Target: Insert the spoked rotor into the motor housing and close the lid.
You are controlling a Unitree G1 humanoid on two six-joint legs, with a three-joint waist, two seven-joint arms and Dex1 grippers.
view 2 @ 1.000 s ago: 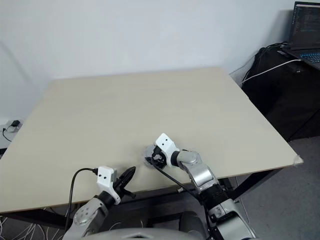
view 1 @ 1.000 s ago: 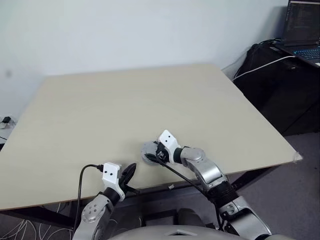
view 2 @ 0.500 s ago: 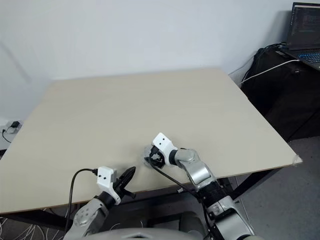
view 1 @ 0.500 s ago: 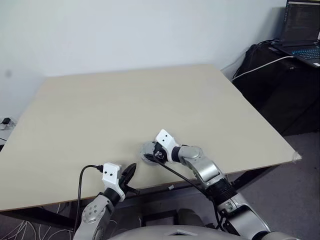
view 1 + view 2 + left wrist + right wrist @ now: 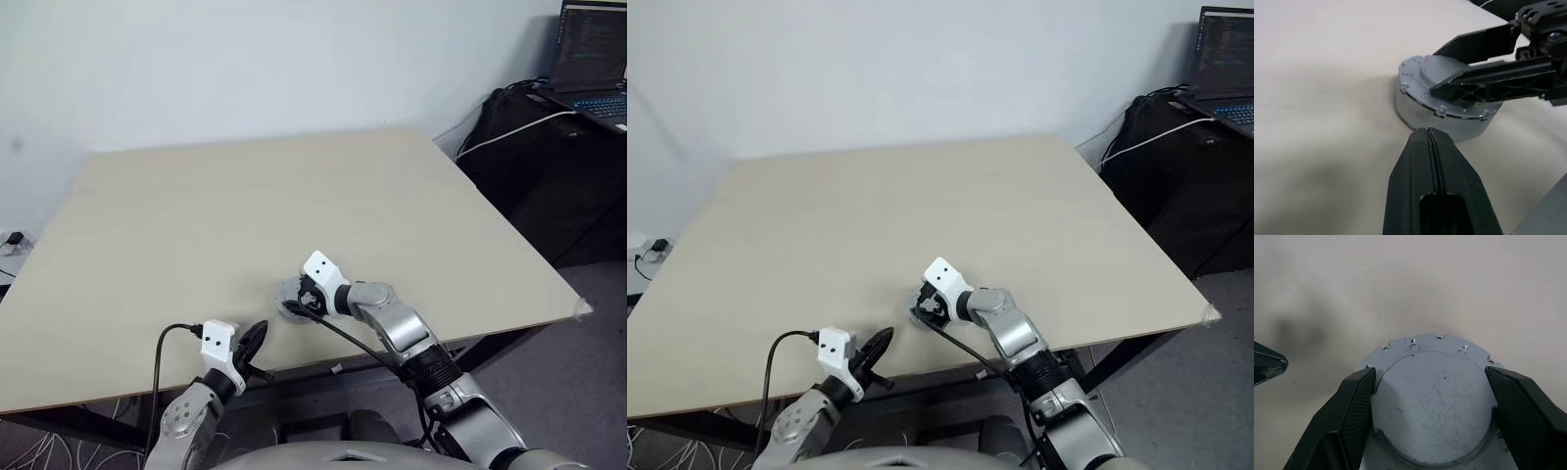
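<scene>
Near the tabletop's [image 5: 245, 196] front edge the motor housing [image 5: 1449, 110] sits with the lid [image 5: 1432, 404] on top (grey, ringed with small screws), the right gripper [image 5: 1432, 411] closed on the lid, fingers gripping its raised centre, while the left gripper [image 5: 1431, 142], fingers pressed together, points at it from just beside.

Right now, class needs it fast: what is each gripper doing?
Left gripper: shut, holding nothing, just short of the lid.
Right gripper: closed on the lid's raised centre, holding it on the housing.
</scene>
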